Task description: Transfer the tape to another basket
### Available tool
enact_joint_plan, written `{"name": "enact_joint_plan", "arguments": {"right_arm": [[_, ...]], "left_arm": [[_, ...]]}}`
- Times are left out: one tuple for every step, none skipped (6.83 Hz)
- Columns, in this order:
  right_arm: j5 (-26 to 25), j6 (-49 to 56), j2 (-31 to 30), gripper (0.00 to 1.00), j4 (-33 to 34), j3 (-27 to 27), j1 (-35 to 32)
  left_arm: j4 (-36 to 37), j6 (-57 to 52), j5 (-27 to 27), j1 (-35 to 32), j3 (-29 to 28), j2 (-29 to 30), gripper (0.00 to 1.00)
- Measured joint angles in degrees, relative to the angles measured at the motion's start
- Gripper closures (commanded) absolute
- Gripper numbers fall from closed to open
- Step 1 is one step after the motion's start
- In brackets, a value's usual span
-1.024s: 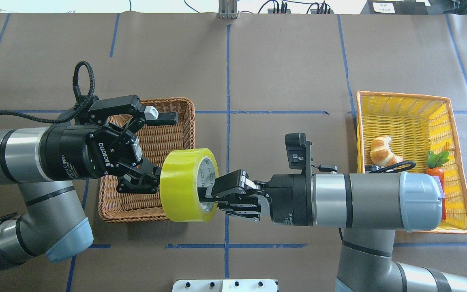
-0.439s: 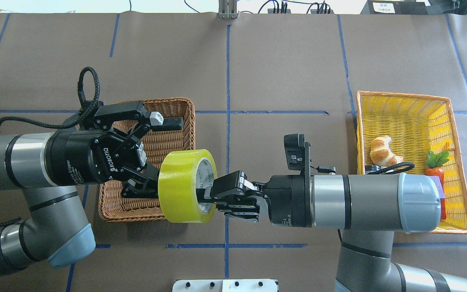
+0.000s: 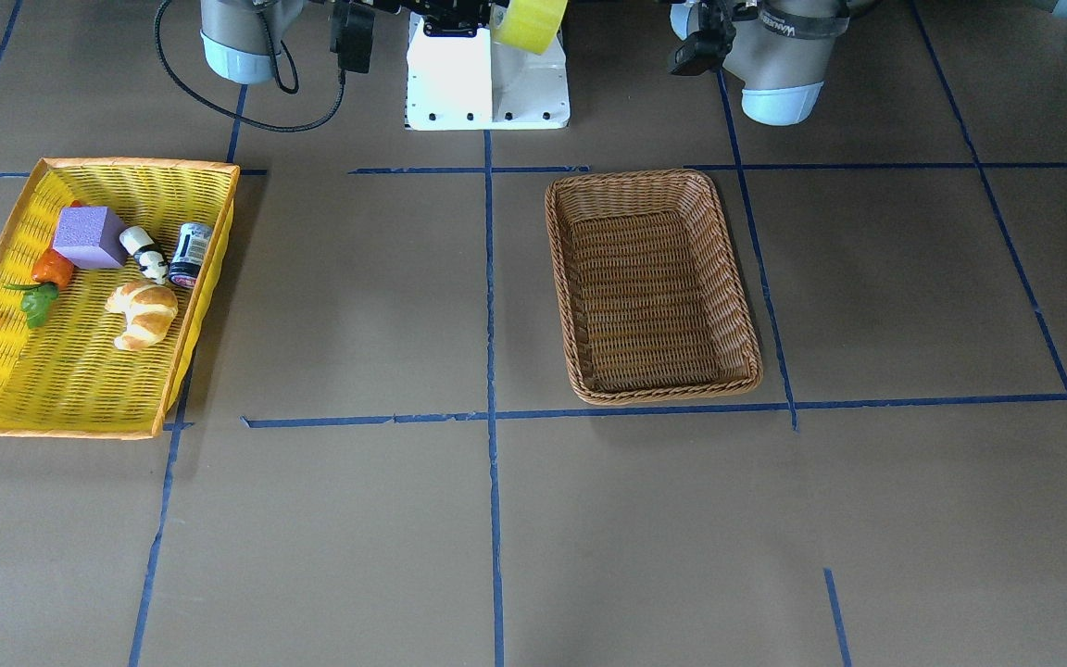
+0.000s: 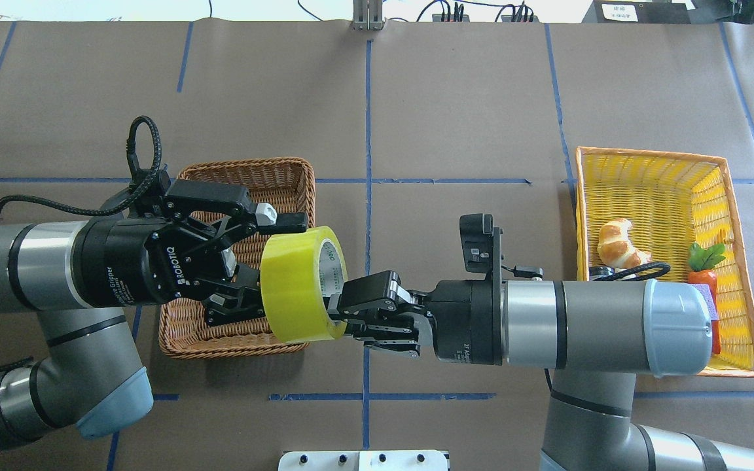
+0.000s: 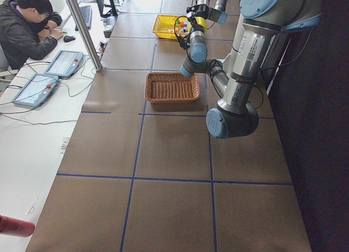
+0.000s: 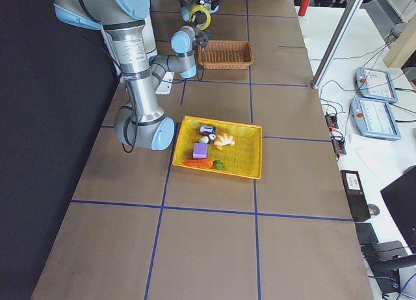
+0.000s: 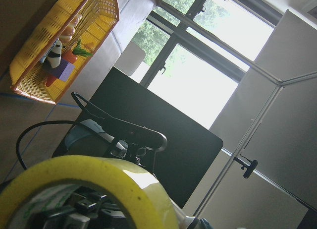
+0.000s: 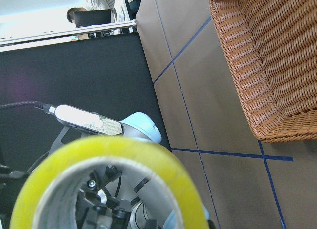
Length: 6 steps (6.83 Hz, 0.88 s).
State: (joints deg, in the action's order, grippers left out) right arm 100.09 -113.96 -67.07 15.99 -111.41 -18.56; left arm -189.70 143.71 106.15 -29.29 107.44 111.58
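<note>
We're mid-handover: our right gripper (image 4: 336, 313) pinches the tape (image 4: 295, 284) aloft (not yet in the basket (image 4: 246, 171)); our left gripper (image 4: 271, 265) gapes wide around it and should clamp next, before right releases

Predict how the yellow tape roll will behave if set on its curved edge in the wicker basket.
The tape is a round hoop, so it would probably roll. It seems stiff: the right gripper pinches its wall without visible squashing. Its glossy film may be slippery.
</note>
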Motion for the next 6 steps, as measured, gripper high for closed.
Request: {"name": "enact_joint_plan", "arguments": {"right_arm": [[-0.2, 0.0, 0.0, 0.01, 0.0, -0.1, 0.0], [-0.4, 0.0, 0.0, 0.01, 0.0, -0.1, -0.1], [-0.4, 0.0, -0.1, 0.01, 0.0, -0.1, -0.2], [-0.5, 0.0, -0.1, 0.01, -0.1, -0.2, -0.2], [-0.6, 0.0, -0.1, 0.0, -0.1, -0.2, -0.3], [-0.8, 0.0, -0.2, 0.0, 0.4, -0.3, -0.8]], "left_arm": [[0.0, -0.1, 0.0, 0.0, 0.1, -0.2, 1.0], [-0.1, -0.1, 0.0, 0.0, 0.2, -0.4, 1.0], [-0.1, 0.0, 0.0, -0.1, 0.5, -0.6, 1.0], [-0.1, 0.0, 0.1, -0.3, 1.1, -1.2, 1.0], [0.0, 0.0, 0.3, -1.2, 2.0, -2.7, 1.0], [0.1, -0.1, 1.0, -3.5, 2.4, -4.4, 1.0]]}}
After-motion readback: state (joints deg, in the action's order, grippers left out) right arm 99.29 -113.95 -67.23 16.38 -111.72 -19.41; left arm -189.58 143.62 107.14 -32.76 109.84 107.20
